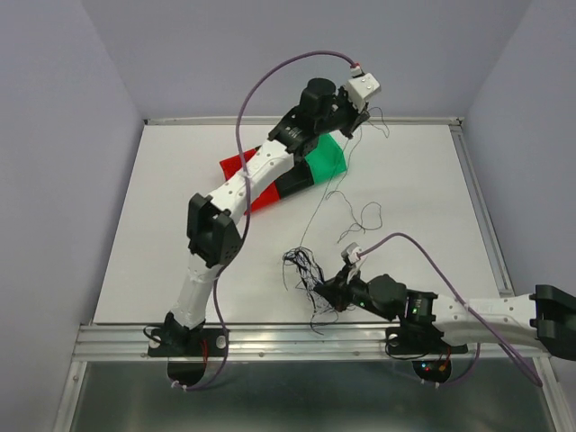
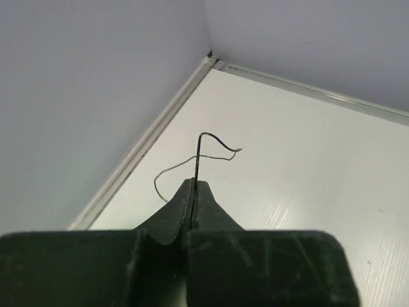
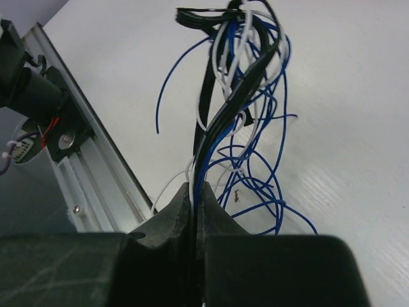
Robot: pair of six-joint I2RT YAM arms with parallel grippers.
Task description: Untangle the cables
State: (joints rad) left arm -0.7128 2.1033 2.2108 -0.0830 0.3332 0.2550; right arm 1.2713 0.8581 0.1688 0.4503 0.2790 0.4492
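Observation:
The cables form a scribbly clump (image 1: 306,267) of blue, black and whitish wires near the table's front middle. My right gripper (image 1: 331,290) lies low at the clump's right side. In the right wrist view it (image 3: 195,188) is shut on a bundle of these cables (image 3: 243,96), which fan out ahead of the tips. My left gripper (image 1: 360,121) is raised at the far back. In the left wrist view it (image 2: 193,184) is shut on one thin black wire (image 2: 199,153). That strand (image 1: 322,202) runs from the left gripper down toward the clump.
A red, black and green cloth-like object (image 1: 326,157) lies under the left arm at the back. A loose curly strand (image 1: 367,216) lies right of centre. Metal rails edge the table front (image 1: 270,337) and back; walls close in on three sides.

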